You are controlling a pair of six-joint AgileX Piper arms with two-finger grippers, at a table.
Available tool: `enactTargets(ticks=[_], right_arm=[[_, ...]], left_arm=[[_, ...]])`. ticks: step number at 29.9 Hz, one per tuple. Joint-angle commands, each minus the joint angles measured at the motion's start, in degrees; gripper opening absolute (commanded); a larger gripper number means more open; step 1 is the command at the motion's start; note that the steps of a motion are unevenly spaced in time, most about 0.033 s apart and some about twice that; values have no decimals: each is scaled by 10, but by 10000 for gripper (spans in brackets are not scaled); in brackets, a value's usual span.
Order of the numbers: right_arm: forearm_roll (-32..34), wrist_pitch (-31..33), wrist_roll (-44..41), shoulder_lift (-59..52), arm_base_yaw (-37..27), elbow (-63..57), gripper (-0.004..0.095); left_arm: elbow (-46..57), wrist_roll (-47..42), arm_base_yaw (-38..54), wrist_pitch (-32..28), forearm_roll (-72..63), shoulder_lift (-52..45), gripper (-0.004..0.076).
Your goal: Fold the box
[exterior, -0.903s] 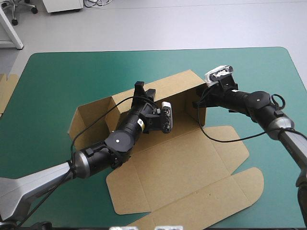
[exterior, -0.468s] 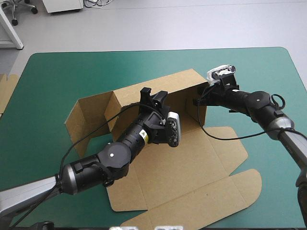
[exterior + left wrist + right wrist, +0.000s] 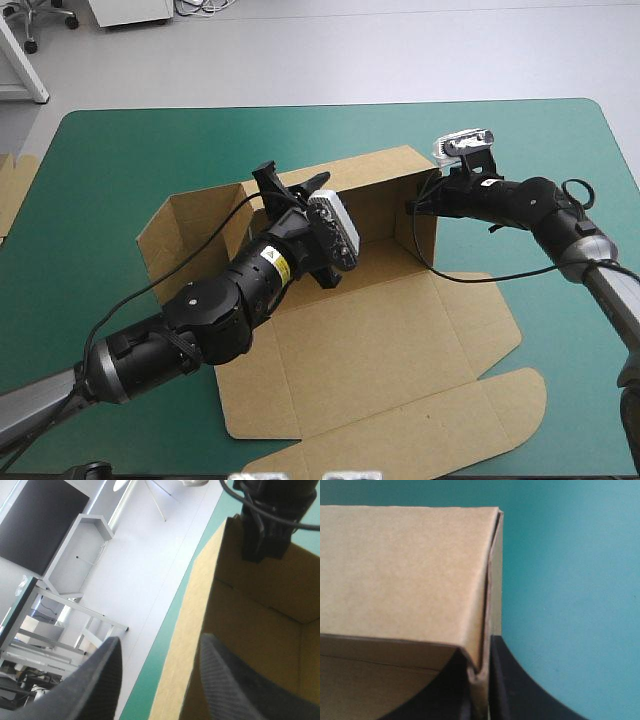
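Left pincer [image 3: 292, 182] is standing wide open at the raised back wall of the brown box [image 3: 370, 330], gripping nothing. The wall's top edge is showing between its black fingers (whether either is touching the board, I cannot tell). One finger [image 3: 235, 685] is sitting in front of the board; the other [image 3: 95, 685] is lying clear of the edge, toward the teal-green tabletop [image 3: 120, 150].

At the far end of that wall, well ahead of the left pincer, the right pincer [image 3: 415, 205] is pinching the box's upright corner. Its fingers are all but closed, with the board sandwiched between them.

Behind the left pincer and under its arm, the box's remaining panels and flaps are lying flat on the tabletop. A second wall is standing up beside the left pincer, on the side away from the right one. An edge of spare board [image 3: 15, 190] is showing at the tabletop's left edge, well apart from both pincers.
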State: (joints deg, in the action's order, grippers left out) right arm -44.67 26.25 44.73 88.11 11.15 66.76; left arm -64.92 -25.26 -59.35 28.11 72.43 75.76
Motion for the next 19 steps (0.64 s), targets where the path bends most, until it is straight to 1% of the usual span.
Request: enactTargets(ticks=[1,3,8,13,19], right_arm=[[8,-7,-35,-22,0,25,-17],[9,0,-46,-22,-1,25,-17],[33,23,-83,-22,-1,25,-17],[80,50,-126,-22,-1,25,-17],[127,78,-160,-22,-1,25,-17]], left_arm=[[-22,69,20,-8,11,-13,309],[-22,113,41,-7,39,-9,294],[-28,122,138,-24,53,-9,291],[-31,122,250,-41,53,-9,291],[-34,24,363,-39,51,-16,291]])
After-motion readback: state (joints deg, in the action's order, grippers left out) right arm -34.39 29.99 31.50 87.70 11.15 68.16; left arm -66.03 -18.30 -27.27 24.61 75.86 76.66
